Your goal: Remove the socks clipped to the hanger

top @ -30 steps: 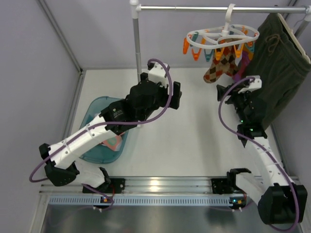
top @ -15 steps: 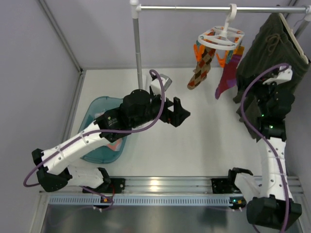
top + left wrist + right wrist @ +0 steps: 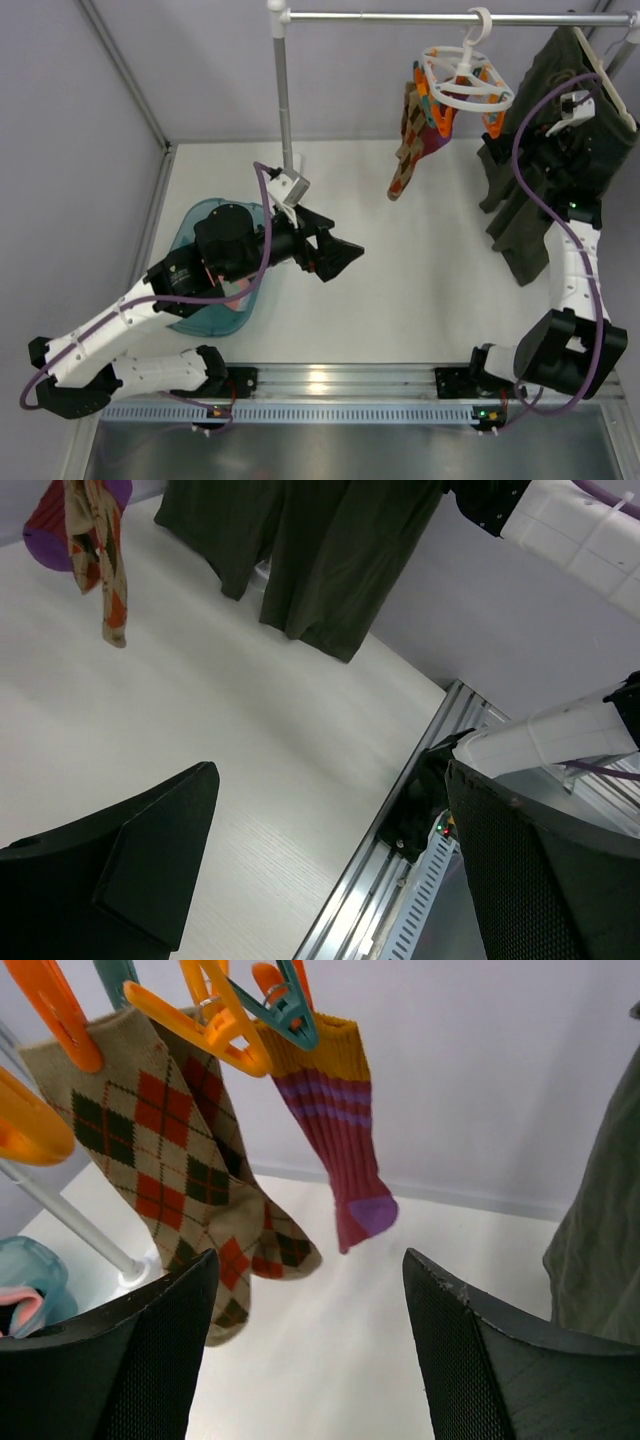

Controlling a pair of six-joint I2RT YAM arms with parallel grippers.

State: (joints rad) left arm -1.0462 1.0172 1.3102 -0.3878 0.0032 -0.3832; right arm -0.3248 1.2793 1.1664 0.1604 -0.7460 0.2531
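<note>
The white ring hanger (image 3: 466,82) hangs from the rail by its hook and is tilted. Two orange-brown argyle socks (image 3: 405,160) and a maroon sock (image 3: 430,135) hang from its orange and teal clips. In the right wrist view the argyle socks (image 3: 150,1150) and the maroon sock with a yellow cuff (image 3: 335,1130) are clipped just above and ahead of my right gripper (image 3: 310,1360), which is open and empty. In the top view my right gripper (image 3: 548,135) is against the dark garment. My left gripper (image 3: 335,258) is open and empty over the table middle, far from the socks (image 3: 108,570).
A large dark olive garment (image 3: 570,150) hangs at the far right, also in the left wrist view (image 3: 320,550). A teal basin (image 3: 195,230) holding something pink sits at the left under my left arm. A vertical rack pole (image 3: 283,90) stands behind it. The metal rail (image 3: 400,860) marks the near edge.
The hanger has swung left and turned on the rail, bunching the socks. My right gripper has moved up and right toward the olive garment. My left arm has drawn back toward the basin.
</note>
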